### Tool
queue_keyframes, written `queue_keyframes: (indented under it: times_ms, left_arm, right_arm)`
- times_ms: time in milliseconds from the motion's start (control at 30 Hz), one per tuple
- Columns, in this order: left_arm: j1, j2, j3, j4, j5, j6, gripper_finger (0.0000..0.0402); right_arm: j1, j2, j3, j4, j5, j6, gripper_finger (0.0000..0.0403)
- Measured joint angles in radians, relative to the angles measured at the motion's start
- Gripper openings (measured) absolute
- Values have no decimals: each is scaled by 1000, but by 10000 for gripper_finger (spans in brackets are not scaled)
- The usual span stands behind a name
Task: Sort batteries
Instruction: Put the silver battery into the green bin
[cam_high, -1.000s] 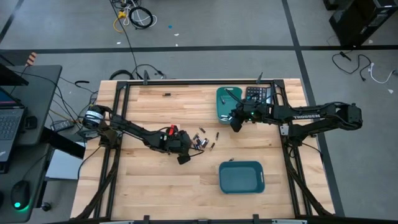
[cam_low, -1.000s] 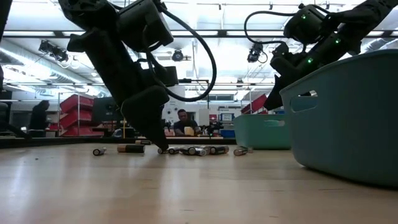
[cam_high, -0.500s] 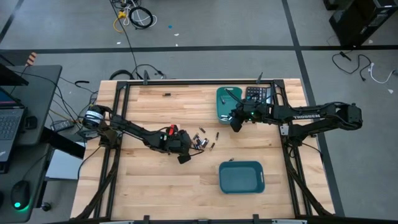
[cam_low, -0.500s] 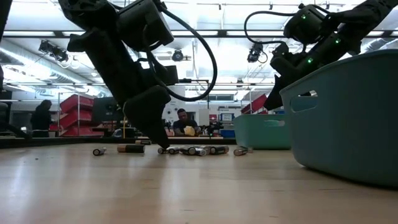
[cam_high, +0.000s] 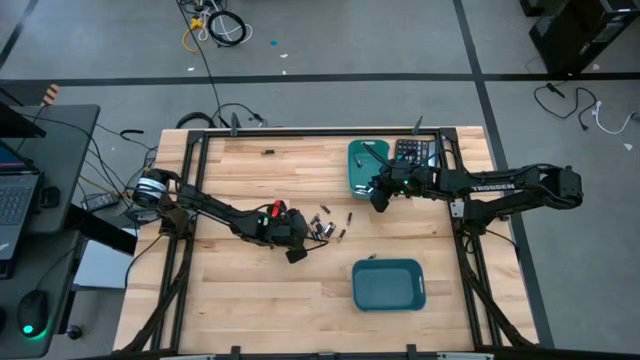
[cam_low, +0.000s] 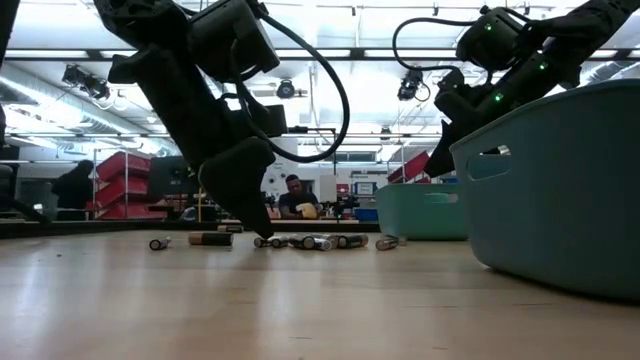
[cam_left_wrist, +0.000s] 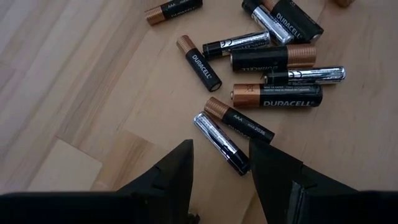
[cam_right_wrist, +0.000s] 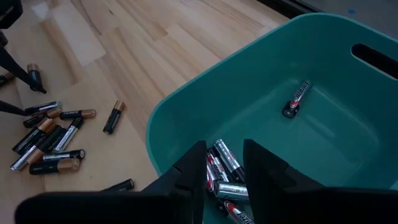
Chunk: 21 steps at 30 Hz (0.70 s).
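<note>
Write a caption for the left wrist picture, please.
Open left gripper poised over loose batteries scattered on the wooden table.

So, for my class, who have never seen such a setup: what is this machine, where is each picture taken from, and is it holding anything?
It is a robot with two dark arms at a wooden table. One camera looks straight down, one sits at table height, and one rides on each wrist. Loose batteries lie mid-table. The left end effector hangs open just above them, holding nothing. The right end effector is over a teal bin that has batteries in it, with nothing visibly between its fingers. A second teal bin stands nearer the table's front.
</note>
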Motion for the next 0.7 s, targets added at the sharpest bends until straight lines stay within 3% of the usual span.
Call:
queue_keyframes:
  times_ms: [700]
  left_arm:
    - [-13,0,0,15,0,1,156]
  right_arm:
    - [0,0,0,0,0,0,91]
